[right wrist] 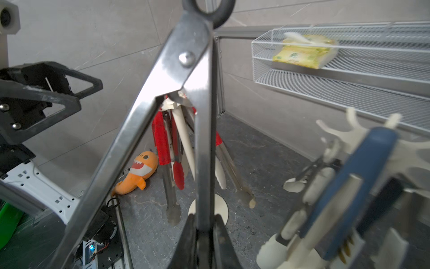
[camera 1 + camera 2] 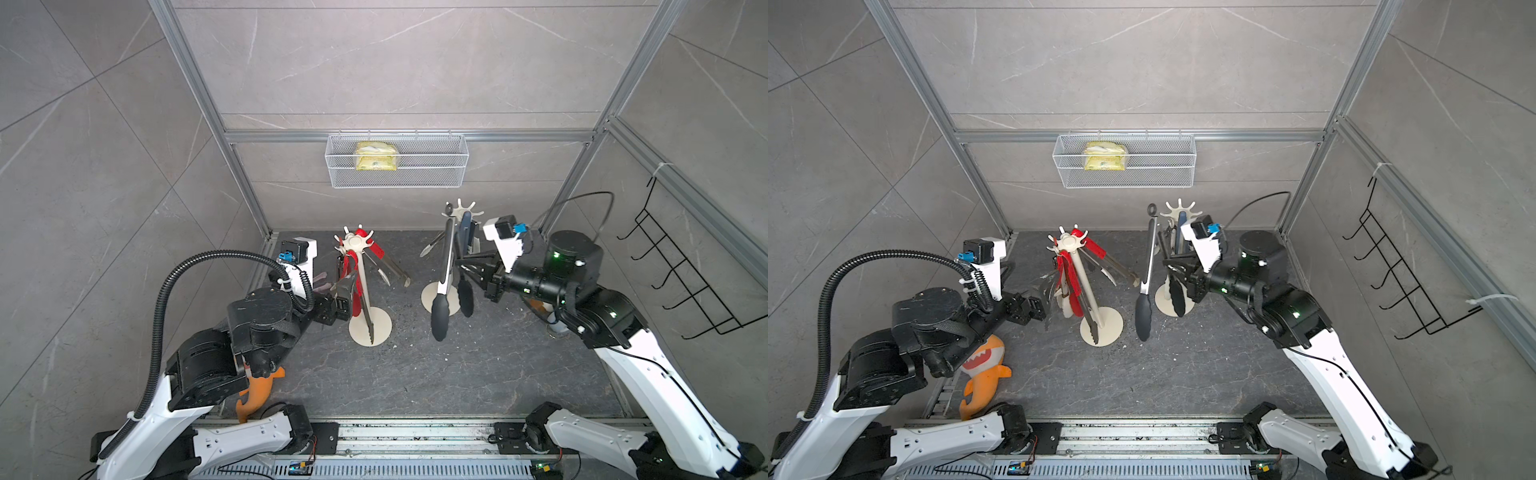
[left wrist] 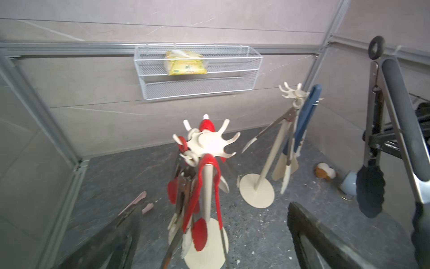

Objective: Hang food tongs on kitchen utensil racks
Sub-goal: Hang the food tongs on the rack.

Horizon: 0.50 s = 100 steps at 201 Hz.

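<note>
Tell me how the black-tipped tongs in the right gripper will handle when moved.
Probably stiff: the black-tipped tongs have steel arms. Likely to swing, since the right gripper pinches just one of them. The smooth steel may slip.

We find the front half of the counter (image 2: 436,382) bare and free to pass. Toward the back edge the left rack (image 2: 362,270) and the right rack (image 2: 460,212) stand in the way, both hung round with food tongs (image 2: 376,250). The gap between them is taken by the black-tipped tongs (image 2: 446,257), held upright in the right gripper (image 1: 204,224). A plush shark (image 2: 984,365) blocks the front left corner, a grey cup (image 3: 349,185) the right edge.
</note>
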Each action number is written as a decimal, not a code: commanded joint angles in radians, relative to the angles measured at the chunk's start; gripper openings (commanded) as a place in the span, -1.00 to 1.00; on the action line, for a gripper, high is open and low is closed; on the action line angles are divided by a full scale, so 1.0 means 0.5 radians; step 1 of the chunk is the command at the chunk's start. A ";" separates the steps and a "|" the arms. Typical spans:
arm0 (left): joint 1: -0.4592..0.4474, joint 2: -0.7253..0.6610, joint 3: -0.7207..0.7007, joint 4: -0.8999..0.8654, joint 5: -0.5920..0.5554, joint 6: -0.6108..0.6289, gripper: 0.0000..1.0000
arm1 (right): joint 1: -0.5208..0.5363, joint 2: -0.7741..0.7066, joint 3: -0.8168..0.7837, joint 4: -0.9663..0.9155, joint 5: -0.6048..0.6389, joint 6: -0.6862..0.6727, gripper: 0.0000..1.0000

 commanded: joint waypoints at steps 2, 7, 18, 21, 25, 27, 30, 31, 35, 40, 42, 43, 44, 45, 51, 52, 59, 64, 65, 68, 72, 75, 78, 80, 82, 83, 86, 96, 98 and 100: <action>0.010 -0.072 0.082 -0.198 -0.397 -0.131 0.98 | 0.189 0.152 0.122 0.105 0.062 -0.120 -1.00; 0.010 -0.083 0.097 -0.236 -0.422 -0.158 0.98 | 0.224 0.189 0.138 0.105 0.065 -0.130 -1.00; 0.010 -0.092 0.140 -0.341 -0.451 -0.232 0.99 | 0.296 0.265 0.167 0.109 0.073 -0.144 -1.00; 0.010 -0.092 0.156 -0.379 -0.462 -0.259 0.98 | 0.318 0.287 0.175 0.113 0.076 -0.146 -1.00; 0.010 -0.089 0.173 -0.436 -0.481 -0.299 0.99 | 0.338 0.312 0.180 0.120 0.075 -0.149 -1.00; 0.010 -0.086 0.184 -0.463 -0.489 -0.317 0.99 | 0.348 0.325 0.186 0.123 0.074 -0.151 -1.00; 0.010 -0.080 0.197 -0.503 -0.500 -0.347 0.99 | 0.361 0.342 0.187 0.129 0.075 -0.153 -1.00; 0.009 -0.076 0.201 -0.520 -0.500 -0.355 0.99 | 0.364 0.347 0.189 0.131 0.074 -0.153 -1.00; 0.009 -0.066 0.224 -0.573 -0.501 -0.384 0.98 | 0.378 0.367 0.191 0.140 0.073 -0.153 -1.00; 0.010 -0.037 0.255 -0.639 -0.492 -0.420 0.98 | 0.390 0.391 0.191 0.157 0.065 -0.148 -1.00; 0.008 -0.027 0.265 -0.661 -0.485 -0.435 0.98 | 0.394 0.401 0.191 0.161 0.064 -0.149 -1.00; 0.008 -0.021 0.270 -0.677 -0.477 -0.441 0.98 | 0.396 0.406 0.192 0.164 0.061 -0.149 -1.00; 0.009 -0.013 0.276 -0.690 -0.474 -0.449 0.98 | 0.398 0.410 0.193 0.167 0.061 -0.148 -1.00; 0.008 -0.006 0.281 -0.703 -0.470 -0.458 0.99 | 0.400 0.413 0.192 0.168 0.058 -0.146 -1.00; 0.010 0.037 0.317 -0.777 -0.446 -0.499 0.99 | 0.407 0.440 0.198 0.179 0.043 -0.140 -1.00; 0.010 0.045 0.322 -0.790 -0.443 -0.504 0.99 | 0.409 0.444 0.197 0.181 0.041 -0.137 -1.00; 0.010 0.098 0.359 -0.879 -0.432 -0.560 0.99 | 0.422 0.471 0.207 0.190 0.027 -0.132 -1.00; 0.010 0.132 0.381 -0.938 -0.440 -0.616 0.99 | 0.427 0.486 0.211 0.193 0.016 -0.129 -1.00; 0.009 0.137 0.383 -0.954 -0.441 -0.626 0.99 | 0.428 0.491 0.215 0.194 0.016 -0.129 -1.00; 0.009 0.151 0.392 -0.986 -0.447 -0.651 0.99 | 0.433 0.505 0.219 0.194 0.012 -0.129 -1.00; 0.010 0.164 0.393 -1.013 -0.451 -0.679 0.99 | 0.439 0.520 0.224 0.194 0.010 -0.128 -1.00; 0.013 0.166 0.390 -1.021 -0.452 -0.694 0.98 | 0.441 0.529 0.227 0.190 0.004 -0.128 -1.00; 0.014 0.164 0.382 -1.019 -0.451 -0.703 0.99 | 0.444 0.539 0.231 0.192 0.001 -0.130 -1.00; 0.016 0.158 0.376 -1.013 -0.445 -0.709 0.99 | 0.447 0.546 0.235 0.193 -0.005 -0.129 -1.00; 0.016 0.151 0.366 -1.005 -0.444 -0.711 0.99 | 0.449 0.552 0.234 0.194 -0.008 -0.126 -1.00; 0.016 0.148 0.362 -1.000 -0.441 -0.711 0.99 | 0.450 0.556 0.234 0.194 -0.009 -0.127 -1.00; 0.019 0.136 0.347 -0.981 -0.434 -0.713 0.99 | 0.452 0.565 0.241 0.195 -0.015 -0.126 -1.00; 0.025 0.094 0.297 -0.910 -0.418 -0.706 0.99 | 0.458 0.598 0.245 0.191 -0.017 -0.123 -1.00; 0.027 0.082 0.288 -0.896 -0.418 -0.708 0.99 | 0.459 0.601 0.248 0.189 -0.017 -0.125 -1.00; 0.026 0.076 0.279 -0.888 -0.416 -0.706 0.99 | 0.459 0.606 0.250 0.188 -0.018 -0.124 -1.00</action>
